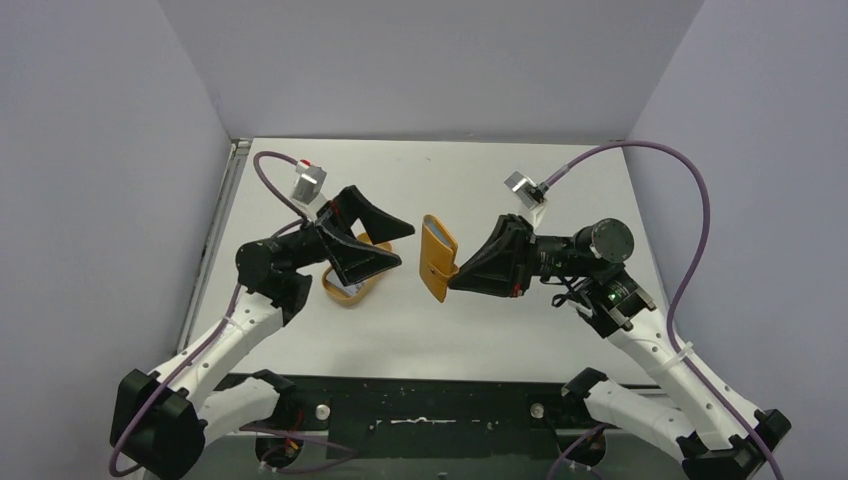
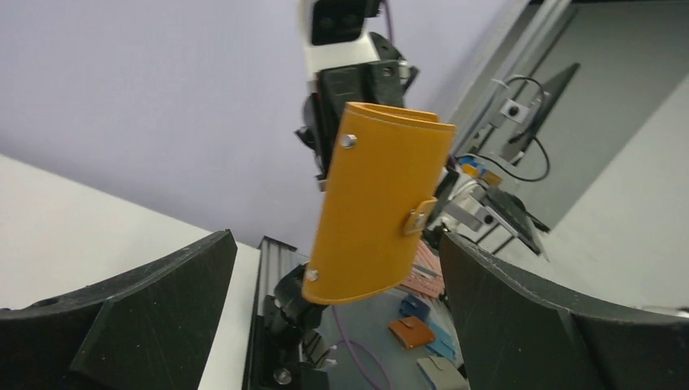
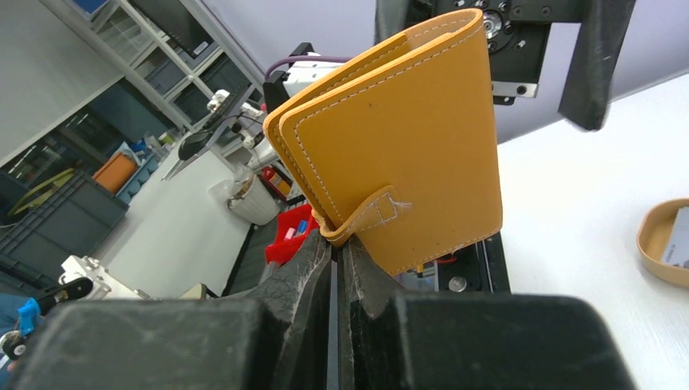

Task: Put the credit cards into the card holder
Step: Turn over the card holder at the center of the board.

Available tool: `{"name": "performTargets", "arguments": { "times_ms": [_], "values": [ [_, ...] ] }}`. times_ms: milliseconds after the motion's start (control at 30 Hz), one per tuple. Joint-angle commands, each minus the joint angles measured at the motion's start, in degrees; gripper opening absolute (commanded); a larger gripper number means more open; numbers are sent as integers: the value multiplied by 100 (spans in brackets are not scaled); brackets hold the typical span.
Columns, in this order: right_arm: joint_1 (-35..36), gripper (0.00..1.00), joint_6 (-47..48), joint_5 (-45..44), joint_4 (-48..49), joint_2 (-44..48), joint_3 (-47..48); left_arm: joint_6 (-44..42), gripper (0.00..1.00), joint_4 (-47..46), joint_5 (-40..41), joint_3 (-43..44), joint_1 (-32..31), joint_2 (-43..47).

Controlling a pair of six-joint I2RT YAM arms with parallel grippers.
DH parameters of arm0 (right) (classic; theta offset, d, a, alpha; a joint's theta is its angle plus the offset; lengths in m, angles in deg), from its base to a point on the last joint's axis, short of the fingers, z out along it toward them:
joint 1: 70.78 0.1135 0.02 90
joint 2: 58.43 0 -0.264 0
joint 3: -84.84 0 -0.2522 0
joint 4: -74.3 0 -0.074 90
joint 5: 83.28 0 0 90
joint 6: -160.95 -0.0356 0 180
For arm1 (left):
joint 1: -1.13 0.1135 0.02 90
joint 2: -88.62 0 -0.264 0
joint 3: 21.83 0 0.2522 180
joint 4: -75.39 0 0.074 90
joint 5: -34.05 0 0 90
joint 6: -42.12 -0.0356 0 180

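Observation:
The tan-orange card holder (image 1: pixel 438 258) hangs folded in the air at mid-table. My right gripper (image 1: pixel 458 274) is shut on its strap edge; in the right wrist view the fingers (image 3: pixel 313 268) pinch the strap below the card holder (image 3: pixel 406 138). My left gripper (image 1: pixel 392 243) is open and empty, facing the holder from the left, a short gap away. In the left wrist view the card holder (image 2: pixel 382 203) shows between and beyond the spread fingers (image 2: pixel 162 301). A grey-white credit card (image 3: pixel 679 244) lies in the orange tray (image 3: pixel 650 244). No light blue card is visible.
The orange oval tray (image 1: pixel 335 291) sits on the white table under the left gripper, with a pale card (image 1: pixel 350 288) in it. Grey walls close the left, back and right sides. The arm bases stand along the near edge.

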Motion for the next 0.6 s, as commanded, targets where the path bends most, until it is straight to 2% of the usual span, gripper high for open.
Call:
{"name": "performTargets", "arguments": {
  "times_ms": [0, 367, 467, 567],
  "values": [
    [101, 0, -398, 67, 964, -96, 156, -354, 97, -211, -300, 520, -463, 11],
    [281, 0, -399, 24, 1061, -237, 132, -997, 97, 512, -400, 813, -921, -9],
    [317, 0, -378, 13, 1061, -248, 126, -1022, 92, 534, -407, 852, -979, -33],
    [327, 0, -303, 6, 976, -231, 131, -874, 79, 265, -466, 865, -997, -89]
  ]
}}
